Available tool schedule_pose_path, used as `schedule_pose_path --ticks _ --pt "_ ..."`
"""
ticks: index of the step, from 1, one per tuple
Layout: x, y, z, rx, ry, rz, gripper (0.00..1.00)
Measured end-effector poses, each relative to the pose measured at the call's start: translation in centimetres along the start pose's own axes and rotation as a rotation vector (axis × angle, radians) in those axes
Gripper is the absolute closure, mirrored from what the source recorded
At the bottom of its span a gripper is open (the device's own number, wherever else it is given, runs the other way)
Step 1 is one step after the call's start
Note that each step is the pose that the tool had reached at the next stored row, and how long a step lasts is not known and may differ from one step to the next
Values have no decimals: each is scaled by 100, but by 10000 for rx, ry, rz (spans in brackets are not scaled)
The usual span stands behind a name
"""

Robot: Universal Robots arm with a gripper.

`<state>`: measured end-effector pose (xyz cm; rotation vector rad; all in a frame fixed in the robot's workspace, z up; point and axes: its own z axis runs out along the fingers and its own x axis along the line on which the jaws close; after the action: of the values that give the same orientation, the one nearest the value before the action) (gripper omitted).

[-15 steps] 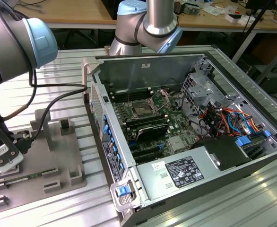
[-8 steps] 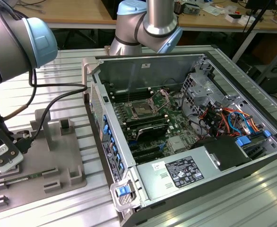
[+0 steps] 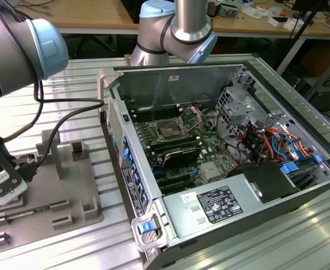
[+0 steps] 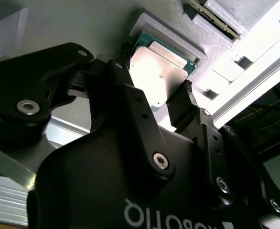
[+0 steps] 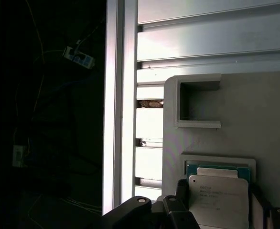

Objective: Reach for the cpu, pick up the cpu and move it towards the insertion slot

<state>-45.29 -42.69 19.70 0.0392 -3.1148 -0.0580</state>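
Note:
The cpu [image 4: 158,71] [image 5: 218,202] is a small silver-topped square with a green rim, lying at a pale raised nest [image 5: 219,161] on the grey fixture plate [image 3: 52,191]. My gripper [image 4: 152,83] [image 5: 218,191] is low over that plate at the exterior view's left [image 3: 4,191]. Its black fingers [image 4: 185,98] press against two opposite edges of the cpu, so it is shut on it. The insertion slot [image 3: 169,130] is a dark square socket with a silver bracket, inside the open computer case, well off to the exterior view's right of the gripper.
The open computer case [image 3: 154,236] has a tall side wall [image 3: 123,152] between the fixture plate and the board. Grey blocks [image 3: 79,151] stand up from the plate. A black cable [image 3: 69,115] hangs from the arm. The bench [image 3: 86,247] is ribbed aluminium.

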Motion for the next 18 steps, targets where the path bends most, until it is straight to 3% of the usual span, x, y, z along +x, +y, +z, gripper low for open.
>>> schedule_pose_path --ticks 18 --pt "1 3 -67 -1 -3 0 45"
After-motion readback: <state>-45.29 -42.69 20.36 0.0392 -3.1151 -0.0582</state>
